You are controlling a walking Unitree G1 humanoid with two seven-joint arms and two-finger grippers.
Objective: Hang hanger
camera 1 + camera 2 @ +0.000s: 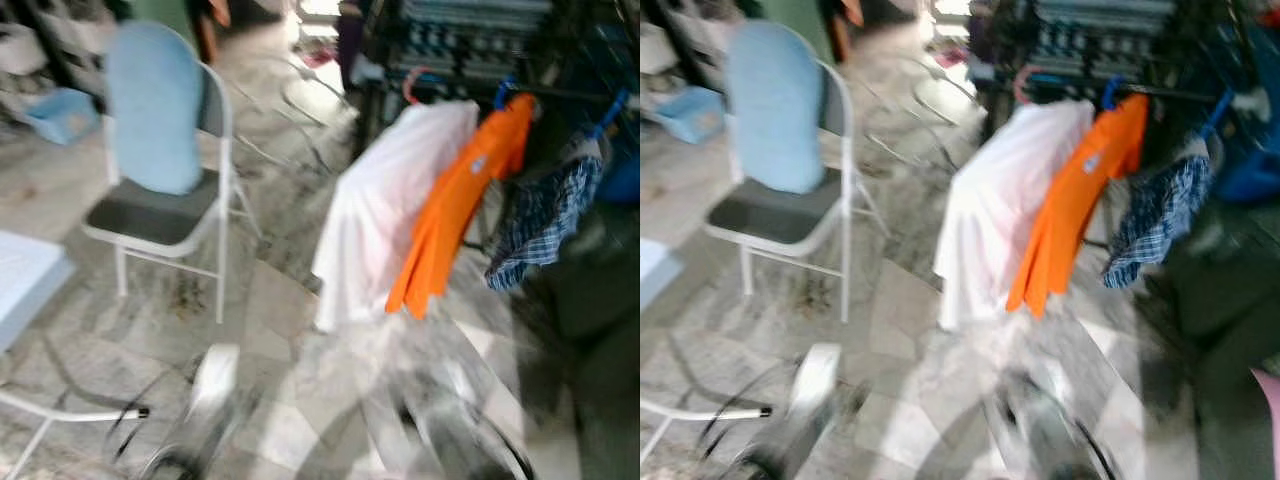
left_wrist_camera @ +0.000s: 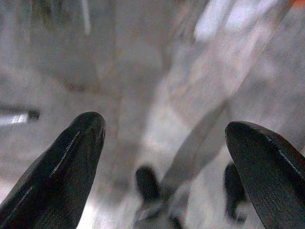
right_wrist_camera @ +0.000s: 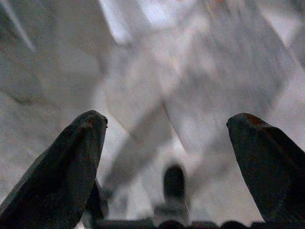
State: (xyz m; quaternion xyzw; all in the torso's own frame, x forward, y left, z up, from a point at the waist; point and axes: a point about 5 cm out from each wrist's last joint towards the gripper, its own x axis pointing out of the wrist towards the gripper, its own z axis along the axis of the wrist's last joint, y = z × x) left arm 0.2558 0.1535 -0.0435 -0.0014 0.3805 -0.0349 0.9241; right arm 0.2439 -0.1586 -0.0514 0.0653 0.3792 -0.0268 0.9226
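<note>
Three garments already up on the dark rack [image 1: 560, 95] at right: white shirt [image 1: 385, 210], orange shirt [image 1: 455, 210], blue plaid shirt [image 1: 545, 215], each on its own hook. Pink hanger hook [image 1: 412, 85] poking out above the white shirt, blue hanger hooks [image 1: 503, 93] above the others. Whether any of these is the task's hanger, cannot tell; no loose hanger made out through the blur.

Left claw [image 2: 162, 138] spread wide apart, nothing between its fingers, pointed down at the marble floor [image 1: 290, 290]. Right claw [image 3: 164, 129] likewise wide apart and empty over the same floor. Both arms low and blurred at the bottom of the head views.

White folding chair [image 1: 165, 215] with a light blue cushion against its back, well apart from the rack, to the left.

Judging by empty claws and garments hanging: either hanging done, or a next hanger yet to be fetched. Can't settle which.
</note>
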